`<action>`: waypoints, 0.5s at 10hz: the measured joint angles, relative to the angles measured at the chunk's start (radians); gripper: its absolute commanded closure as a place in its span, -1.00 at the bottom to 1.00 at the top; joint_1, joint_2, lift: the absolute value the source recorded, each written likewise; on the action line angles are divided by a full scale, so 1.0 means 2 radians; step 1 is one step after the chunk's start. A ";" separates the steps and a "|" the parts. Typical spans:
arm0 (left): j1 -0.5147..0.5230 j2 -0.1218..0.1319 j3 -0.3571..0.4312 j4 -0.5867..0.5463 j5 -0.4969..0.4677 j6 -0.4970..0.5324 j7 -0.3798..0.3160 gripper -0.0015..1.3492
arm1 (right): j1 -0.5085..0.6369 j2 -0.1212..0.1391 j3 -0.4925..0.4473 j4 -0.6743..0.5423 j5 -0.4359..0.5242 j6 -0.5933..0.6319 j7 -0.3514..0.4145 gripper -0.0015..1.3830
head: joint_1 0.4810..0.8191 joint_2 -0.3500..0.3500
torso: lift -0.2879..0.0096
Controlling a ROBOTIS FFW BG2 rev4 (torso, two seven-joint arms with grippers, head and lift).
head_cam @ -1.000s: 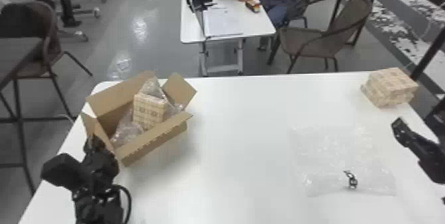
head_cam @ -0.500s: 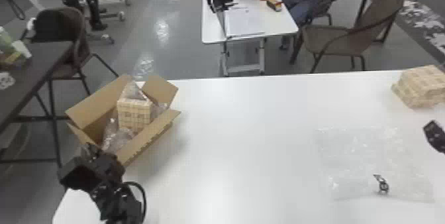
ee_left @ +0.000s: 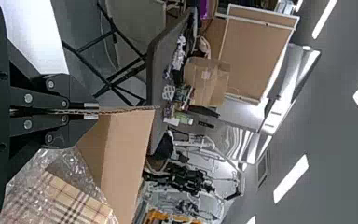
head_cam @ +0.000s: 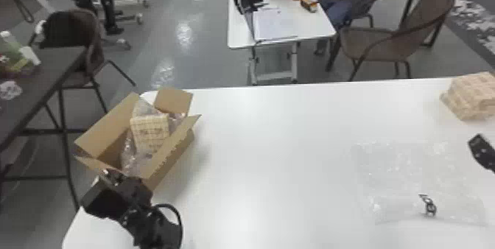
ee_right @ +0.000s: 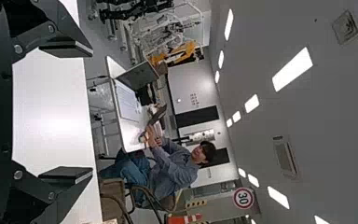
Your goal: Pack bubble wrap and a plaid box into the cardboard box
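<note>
Well, nearest, at the lower left of the head view, the left gripper (ee_left: 91,111) had its fingers pressed together on a flap (ee_left: 128,149) of the cardboard box (head_cam: 176,159). The board looked thin and springy, apt to crease if pulled hard; its free edge was the natural place to grip. At the right edge, the right gripper (ee_right: 88,112) had its fingers spread apart with nothing between them.

Low on the right lay a flat clear sheet (head_cam: 397,178) of wrap with a small black item (head_cam: 429,206) on it. That sheet would likely have been light, limp and slippery, best pinched at a raised edge.

In the left part of the frame, the plaid box (head_cam: 149,130) sat tilted within the open cardboard box, crumpled bubble wrap (head_cam: 128,156) around it. It seemed light and fairly stiff, though its walls might have dented; opposite sides would have given the surest hold. Farther off, at the upper right, sat a pale checked bundle (head_cam: 473,95), probably better taken broadly around its sides.

Under it all, the white table (head_cam: 276,156) was smooth and glossy. Beyond stood a dark table (head_cam: 40,71) at the left, a small table (head_cam: 313,25) at top centre and a brown chair (head_cam: 394,44) at the upper right, on a shiny grey floor (head_cam: 184,60).
</note>
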 measured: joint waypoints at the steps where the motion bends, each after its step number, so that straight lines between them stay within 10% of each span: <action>1: -0.002 0.000 -0.001 0.005 0.002 -0.011 0.000 -0.62 | -0.002 0.000 0.002 0.002 0.000 0.001 0.001 -0.46 | 0.27 0.46 | 0.45; 2: -0.003 0.000 0.000 0.008 -0.001 -0.019 -0.001 -0.92 | -0.003 0.000 0.003 0.003 0.000 0.001 0.002 -0.46 | 0.27 0.46 | 0.45; 5: 0.013 0.000 -0.012 0.006 -0.005 -0.070 0.001 -0.81 | -0.004 0.000 0.007 0.005 0.000 0.003 0.002 -0.46 | 0.27 0.46 | 0.45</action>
